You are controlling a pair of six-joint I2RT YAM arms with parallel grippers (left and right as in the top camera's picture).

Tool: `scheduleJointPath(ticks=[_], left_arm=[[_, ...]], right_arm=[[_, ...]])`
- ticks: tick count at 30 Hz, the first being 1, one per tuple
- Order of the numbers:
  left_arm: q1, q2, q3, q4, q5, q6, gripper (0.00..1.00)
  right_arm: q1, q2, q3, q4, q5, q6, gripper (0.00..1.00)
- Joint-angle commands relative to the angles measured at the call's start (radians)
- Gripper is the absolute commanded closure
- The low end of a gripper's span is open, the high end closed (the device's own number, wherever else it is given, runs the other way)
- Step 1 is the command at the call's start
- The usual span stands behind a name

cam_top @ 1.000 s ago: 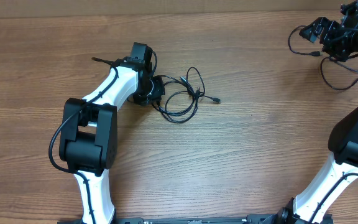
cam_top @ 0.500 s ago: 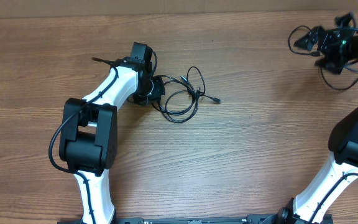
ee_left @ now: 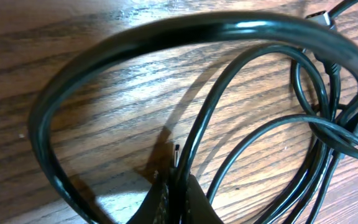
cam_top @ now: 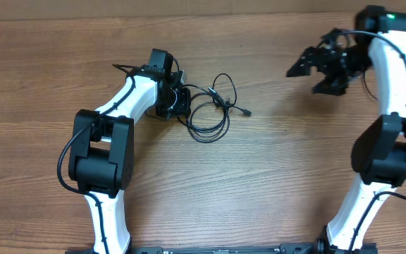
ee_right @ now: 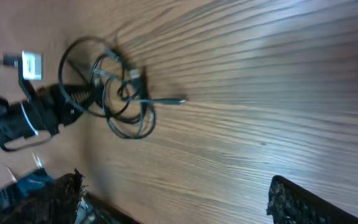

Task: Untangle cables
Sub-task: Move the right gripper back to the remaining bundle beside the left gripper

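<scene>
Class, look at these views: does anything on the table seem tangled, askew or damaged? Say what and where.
The cables lie left of centre as a knot of overlapping loops, one plug end poking out to the right. The left gripper pinches a strand at the knot's left edge. No damage shows.

— What lies underneath?
— A counter, brown wood, its grain running side to side.
— And its far edge?
— A paler strip runs along it, too blurred to identify.
</scene>
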Motion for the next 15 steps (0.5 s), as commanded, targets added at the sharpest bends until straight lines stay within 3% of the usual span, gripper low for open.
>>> scheduleJointPath(ticks=[1, 4, 9, 13, 14, 15], left_arm=[[-0.001, 0.023, -0.004, -0.001, 0.027, 0.030, 0.96], [-0.001, 0.023, -0.004, -0.001, 0.027, 0.030, 0.96], [-0.001, 0.023, -0.004, -0.001, 0.027, 0.030, 0.96], [-0.001, 0.023, -0.004, -0.001, 0.028, 0.029, 0.96], [-0.001, 0.023, -0.004, -0.001, 0.027, 0.029, 0.96], [-0.001, 0.023, -0.004, -0.001, 0.027, 0.029, 0.96]], right_arm=[[0.089, -0.015, 0.009, 0.027, 0.000, 0.012, 0.04], [0.147, -0.015, 0.009, 0.077, 0.073, 0.075, 0.05], [0.241, -0.014, 0.009, 0.145, 0.086, 0.098, 0.28], [0.321, -0.014, 0.009, 0.144, 0.086, 0.098, 0.77], [0.345, -0.014, 0.009, 0.145, 0.086, 0.098, 0.84], [0.362, -0.014, 0.009, 0.145, 0.089, 0.097, 0.84]])
